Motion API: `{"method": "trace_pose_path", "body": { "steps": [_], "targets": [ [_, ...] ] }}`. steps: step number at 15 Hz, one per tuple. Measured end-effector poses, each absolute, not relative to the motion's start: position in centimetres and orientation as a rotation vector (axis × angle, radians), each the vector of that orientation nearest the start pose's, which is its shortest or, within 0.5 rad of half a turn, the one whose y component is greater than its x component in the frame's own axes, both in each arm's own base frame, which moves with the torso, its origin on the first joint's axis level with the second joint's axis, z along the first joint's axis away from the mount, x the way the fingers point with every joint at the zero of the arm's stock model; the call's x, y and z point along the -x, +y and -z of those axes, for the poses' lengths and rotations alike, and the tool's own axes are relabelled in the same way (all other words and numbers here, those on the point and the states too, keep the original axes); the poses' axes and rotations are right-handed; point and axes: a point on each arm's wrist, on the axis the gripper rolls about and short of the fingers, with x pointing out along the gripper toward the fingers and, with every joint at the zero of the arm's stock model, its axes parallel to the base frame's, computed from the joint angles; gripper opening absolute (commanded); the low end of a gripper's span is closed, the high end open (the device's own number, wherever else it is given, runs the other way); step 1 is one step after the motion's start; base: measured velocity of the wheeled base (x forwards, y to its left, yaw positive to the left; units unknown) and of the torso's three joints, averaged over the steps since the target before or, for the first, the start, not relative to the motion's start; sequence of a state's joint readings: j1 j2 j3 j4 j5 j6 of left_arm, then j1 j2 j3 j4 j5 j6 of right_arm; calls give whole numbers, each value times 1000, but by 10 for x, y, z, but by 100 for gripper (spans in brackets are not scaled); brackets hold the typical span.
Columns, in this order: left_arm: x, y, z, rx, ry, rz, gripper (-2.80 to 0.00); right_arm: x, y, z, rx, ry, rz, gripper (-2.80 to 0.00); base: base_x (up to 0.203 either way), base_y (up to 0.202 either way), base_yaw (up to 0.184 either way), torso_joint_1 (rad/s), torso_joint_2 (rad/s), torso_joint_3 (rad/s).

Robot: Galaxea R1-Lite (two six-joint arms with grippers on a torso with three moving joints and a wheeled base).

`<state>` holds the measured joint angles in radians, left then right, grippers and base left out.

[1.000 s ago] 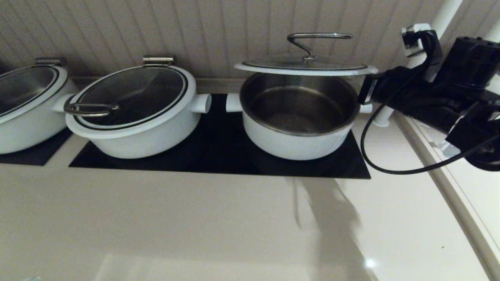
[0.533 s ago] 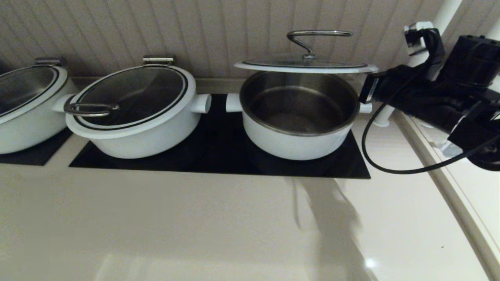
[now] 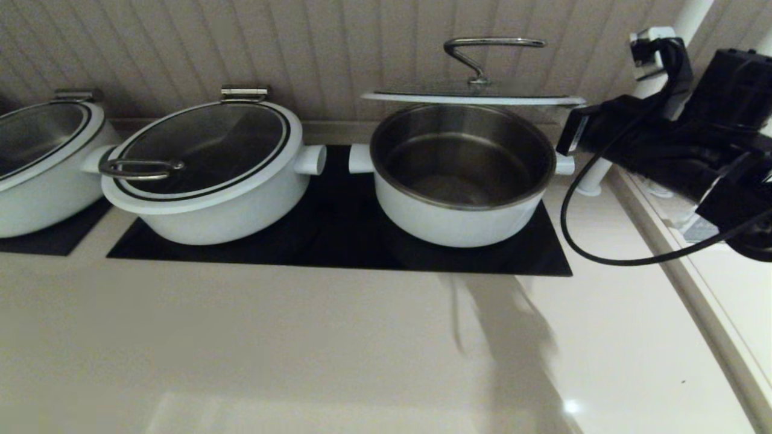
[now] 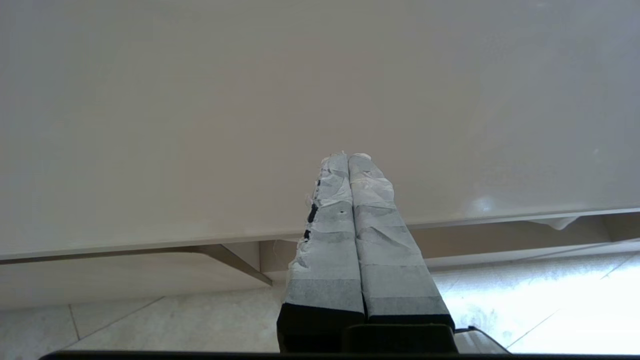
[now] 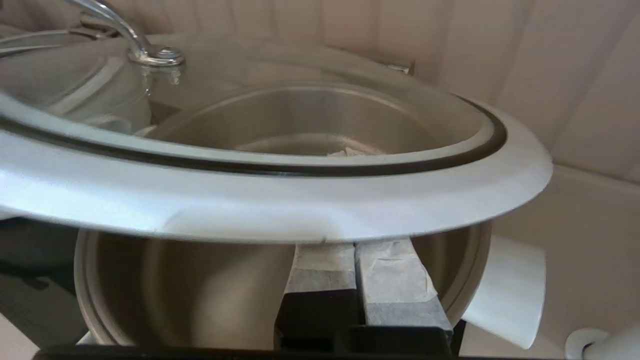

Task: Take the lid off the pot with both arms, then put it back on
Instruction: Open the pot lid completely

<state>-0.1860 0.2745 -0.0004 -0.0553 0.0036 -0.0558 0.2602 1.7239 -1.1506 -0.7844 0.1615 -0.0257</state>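
The lid (image 3: 473, 96), glass with a wide white rim and a curved steel bar handle (image 3: 491, 45), hangs level a little above the pot (image 3: 458, 211), whose steel bowl lies open. My right gripper (image 3: 572, 134) reaches in from the right. In the right wrist view its cloth-wrapped fingers (image 5: 390, 270) are pressed together and pass under the lid's white rim (image 5: 300, 200), bearing it from below; their tips are hidden behind the rim. My left gripper (image 4: 348, 157) is shut and empty over a pale counter, out of the head view.
A like pot with an oval loop handle lid (image 3: 199, 163) stands to the left on the same black cooktop (image 3: 338, 247), and a third pot (image 3: 36, 157) farther left. A ribbed wall is close behind. A white pole (image 3: 654, 84) and a loose black cable (image 3: 603, 256) are at the right.
The lid has risen a little above the pot, carried up by my right gripper, and now shows nearly edge-on. The left arm has moved a little.
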Motion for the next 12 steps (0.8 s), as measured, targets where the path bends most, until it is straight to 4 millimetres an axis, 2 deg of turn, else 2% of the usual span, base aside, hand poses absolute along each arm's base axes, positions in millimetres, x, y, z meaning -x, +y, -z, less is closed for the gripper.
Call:
{"method": "trace_pose_path", "body": {
  "steps": [12],
  "targets": [
    [0,0,-84,42,225,175,-280,-319,88,-289,12,-225,-415,-280,0,0,0,0,0,0]
  ]
}}
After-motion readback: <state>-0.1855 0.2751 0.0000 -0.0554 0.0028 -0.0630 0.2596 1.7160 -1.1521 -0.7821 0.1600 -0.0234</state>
